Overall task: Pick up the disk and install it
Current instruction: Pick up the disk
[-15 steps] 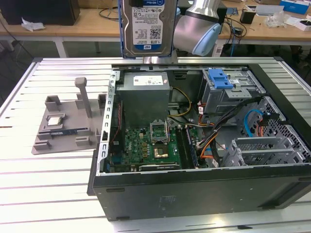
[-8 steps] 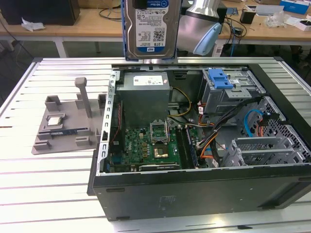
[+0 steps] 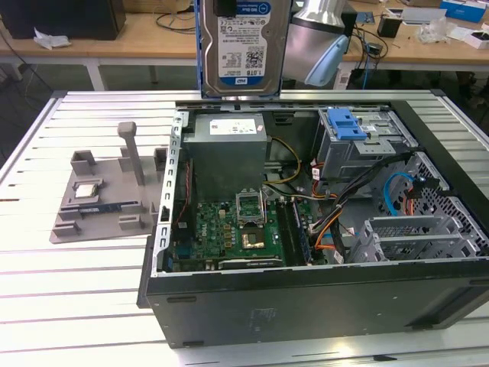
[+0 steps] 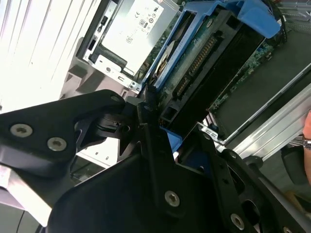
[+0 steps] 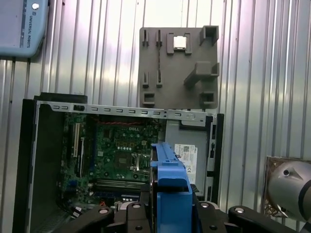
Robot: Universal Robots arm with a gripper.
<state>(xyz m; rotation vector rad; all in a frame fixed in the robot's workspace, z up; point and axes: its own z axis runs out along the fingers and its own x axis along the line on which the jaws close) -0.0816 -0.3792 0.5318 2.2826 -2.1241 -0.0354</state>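
Gripper (image 5: 170,209): clamped on the hard drive's (image 3: 243,46) blue rails (image 5: 167,165).
Hold: upright above open computer case (image 3: 306,294), likely to clear its walls.

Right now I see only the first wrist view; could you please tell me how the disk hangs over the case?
Observer: In the exterior view the disk stands upright, label towards the camera, raised clear of the case.
Operator: Is a bay visible?
Observer: Yes, a metal drive cage topped by a blue bracket, inside the case towards the exterior view's right.
Operator: And the grip?
Observer: The second wrist view shows the gripper shut on the disk, whose connector end faces that camera.
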